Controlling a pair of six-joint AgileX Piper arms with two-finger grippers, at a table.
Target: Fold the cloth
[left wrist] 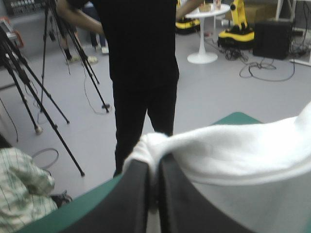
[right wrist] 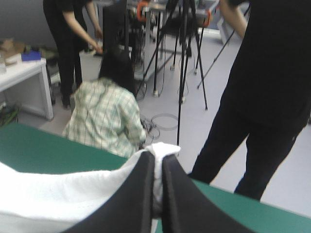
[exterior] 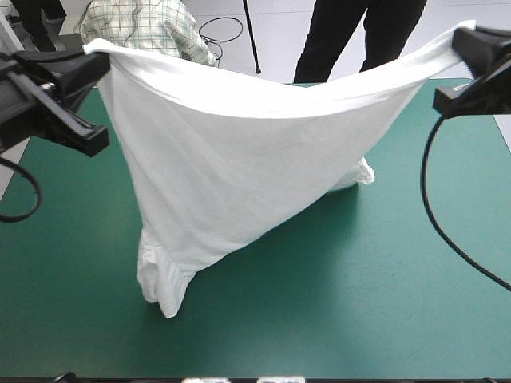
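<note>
Because both of your pincers are clamped nearly to a point, you have the white short-sleeved fabric T-shirt (exterior: 239,159) hanging between them over the table's teal-green cover (exterior: 375,303). Your left gripper (exterior: 97,53) has its two broad black fingers all but meeting, with only a bunched corner of white fabric pinched between the tips. In the left wrist view that left gripper (left wrist: 154,162) shows the T-shirt (left wrist: 233,150) spilling over the fingertips and running off toward the other arm's side. Your right gripper (exterior: 465,40) is clenched the same way on the opposite corner. In the right wrist view the right gripper (right wrist: 158,158) has a small white tuft above its tips, and the T-shirt (right wrist: 48,196) stretches away toward the left arm.

Take the garment from near to far. Its lowest end, a narrow crumpled tail, touches the cover near you, left of centre. From there the sheet widens upward and away like a triangle standing on its point. A second bunched end rests on the cover farther back, right of centre. Farthest and highest is the top edge, the long axis: it runs left to right between the two raised grippers at far left and far right, sagging in the middle.
</note>
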